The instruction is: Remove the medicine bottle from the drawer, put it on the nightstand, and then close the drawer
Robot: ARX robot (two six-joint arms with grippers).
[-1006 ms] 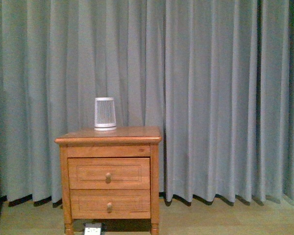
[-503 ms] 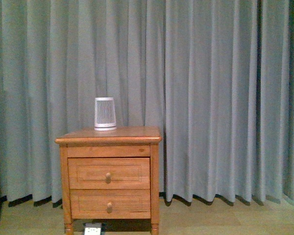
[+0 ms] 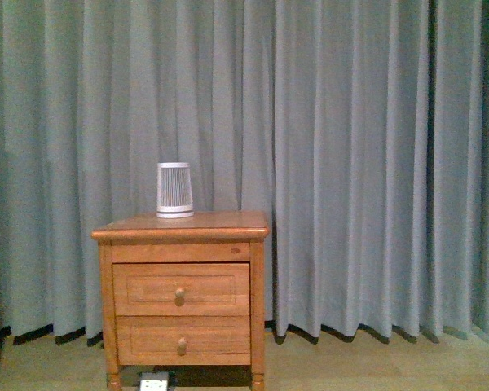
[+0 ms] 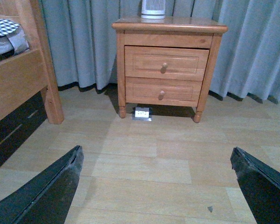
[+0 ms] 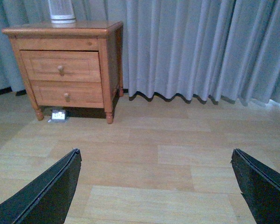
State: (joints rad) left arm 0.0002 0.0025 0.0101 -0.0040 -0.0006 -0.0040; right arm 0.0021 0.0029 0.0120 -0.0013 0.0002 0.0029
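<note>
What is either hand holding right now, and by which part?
Nothing. The left hand and the right hand are both open and empty above the floor, away from the nightstand, whose upper drawer is shut.

The left end effector (image 4: 155,154) is hanging with its two dark fingers (image 4: 51,189) spread wide, gripping nothing; the right end effector (image 5: 155,154) is hanging likewise, fingers splayed equally wide.

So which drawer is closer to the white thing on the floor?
The bottom drawer; the white thing lies beneath it, the top drawer sits higher.
</note>
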